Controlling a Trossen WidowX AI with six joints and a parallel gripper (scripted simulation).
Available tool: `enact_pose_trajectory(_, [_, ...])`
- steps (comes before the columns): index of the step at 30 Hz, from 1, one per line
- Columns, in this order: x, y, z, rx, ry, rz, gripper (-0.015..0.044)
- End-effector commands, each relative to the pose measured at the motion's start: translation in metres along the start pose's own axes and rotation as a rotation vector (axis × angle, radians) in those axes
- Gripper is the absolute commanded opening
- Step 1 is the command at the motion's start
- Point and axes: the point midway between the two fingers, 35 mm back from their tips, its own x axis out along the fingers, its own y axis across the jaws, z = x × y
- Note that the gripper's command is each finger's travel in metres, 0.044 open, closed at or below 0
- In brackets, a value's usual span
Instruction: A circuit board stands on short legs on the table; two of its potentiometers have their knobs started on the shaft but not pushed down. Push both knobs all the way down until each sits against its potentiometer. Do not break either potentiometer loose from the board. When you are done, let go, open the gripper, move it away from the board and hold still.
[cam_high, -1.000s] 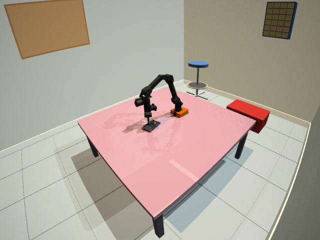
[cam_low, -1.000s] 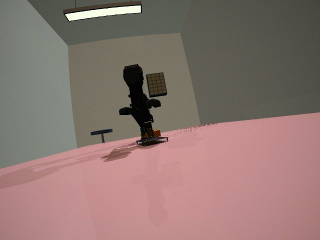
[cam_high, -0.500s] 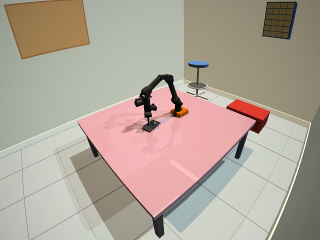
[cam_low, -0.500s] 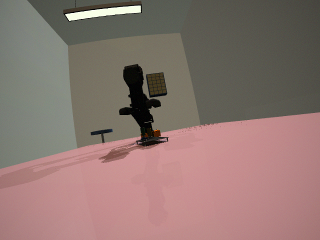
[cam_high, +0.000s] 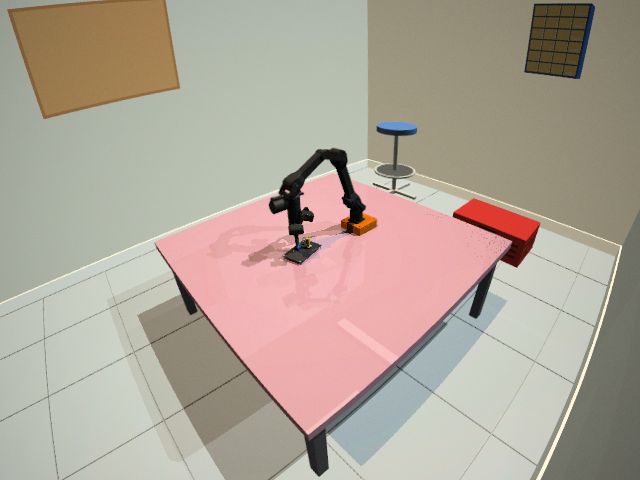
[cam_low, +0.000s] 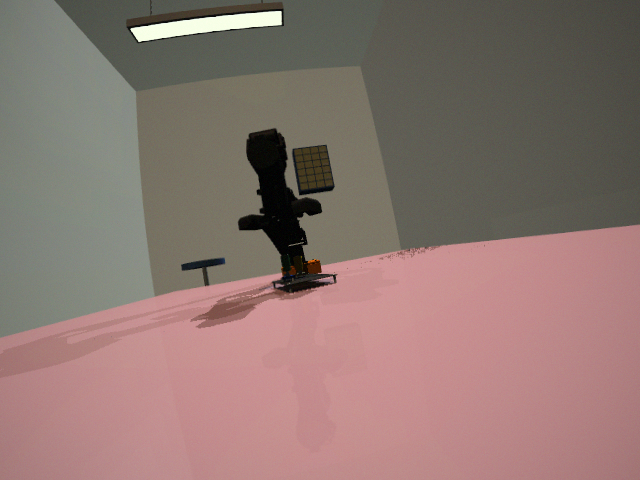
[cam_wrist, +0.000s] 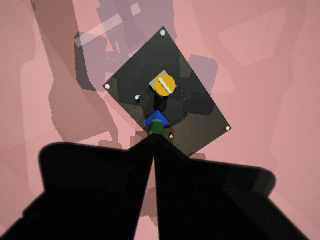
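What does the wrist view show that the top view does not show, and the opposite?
Only the wrist view shows the white slot on the yellow knob, the blue part under the green knob, and the board's white corner dots. Only the top view shows the whole arm, its orange base, the table's edges, the stool and the red box. Both show the dark circuit board and the shut gripper directly over the green knob.
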Motion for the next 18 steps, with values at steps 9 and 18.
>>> enact_pose_trajectory(9, [0.0032, -0.0005, -0.0001, -0.005, -0.001, -0.003, 0.0000])
enact_pose_trajectory(18, [0.0045, -0.0005, 0.0000, -0.005, -0.001, -0.003, 0.0000])
